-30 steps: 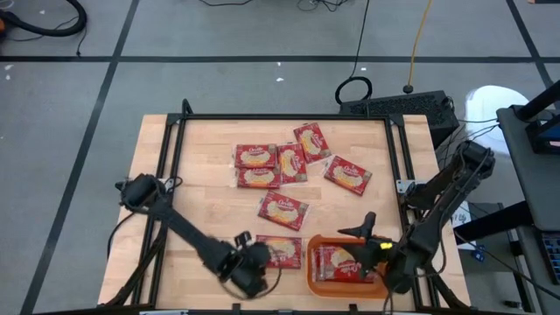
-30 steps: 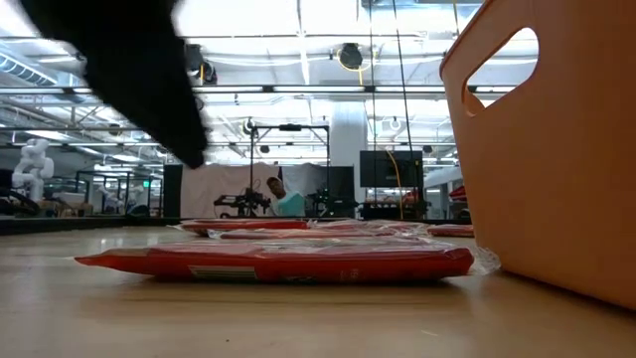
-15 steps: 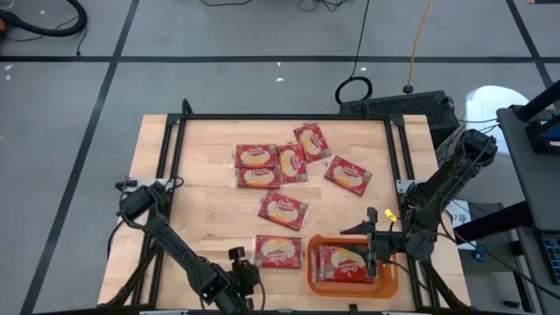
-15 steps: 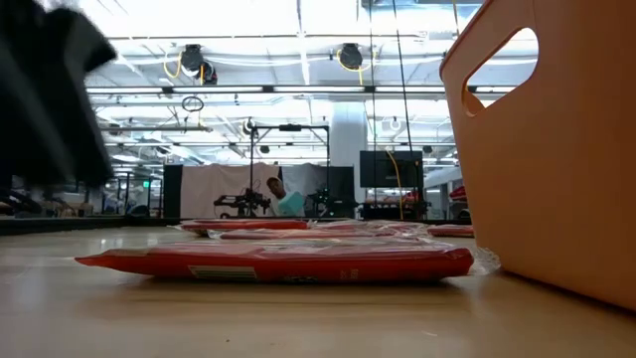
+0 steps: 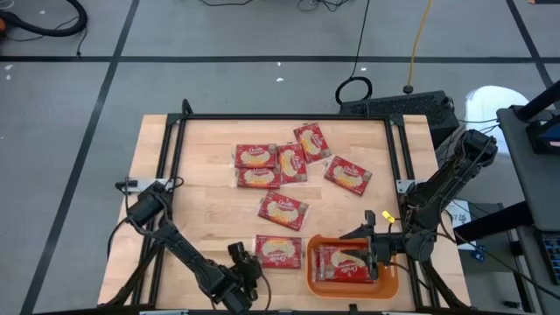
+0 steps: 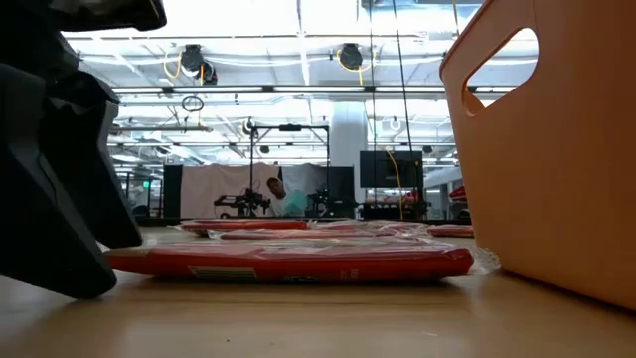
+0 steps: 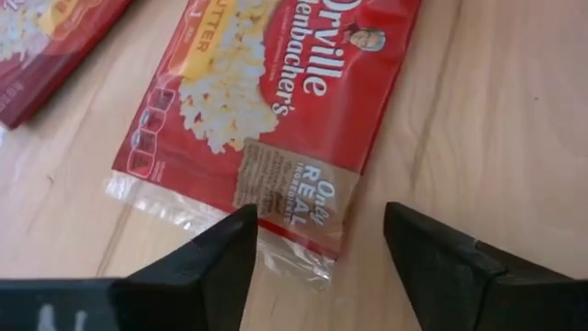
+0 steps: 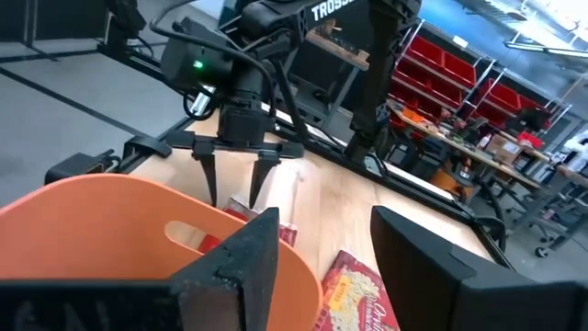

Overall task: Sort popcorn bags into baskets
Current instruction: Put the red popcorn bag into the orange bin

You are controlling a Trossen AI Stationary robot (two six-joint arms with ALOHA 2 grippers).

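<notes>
Near front edge, left of centre: the left gripper (image 5: 246, 267) sits low at the pale wooden table (image 5: 210, 201), its two dark fingers (image 7: 209, 260) spread apart and empty, straddling the clear sealed end of a flat red popcorn packet with a cream-yellow label (image 5: 278, 251).
Nearest packet: it lies flat on the wood, just beside the shallow orange plastic basket with rounded corners (image 5: 312, 282), not touching the fingers as far as the left wrist view shows.
Basket: it stands at the front edge, right of centre, with at least two red packets (image 5: 341, 263) lying inside; its handle slot (image 6: 499, 67) shows in the low view.
Right gripper (image 5: 374, 255): it hovers over the basket's right part, fingers parted, gripping nothing.
Loose packets: one lies alone mid-table (image 5: 283, 209); two lie stacked side by side toward the back (image 5: 255, 166), an overlapping pair sits just right of them (image 5: 302, 150), and another lies apart further right (image 5: 348, 175).
Background: a person (image 6: 283, 197) shows far off in the low view.
</notes>
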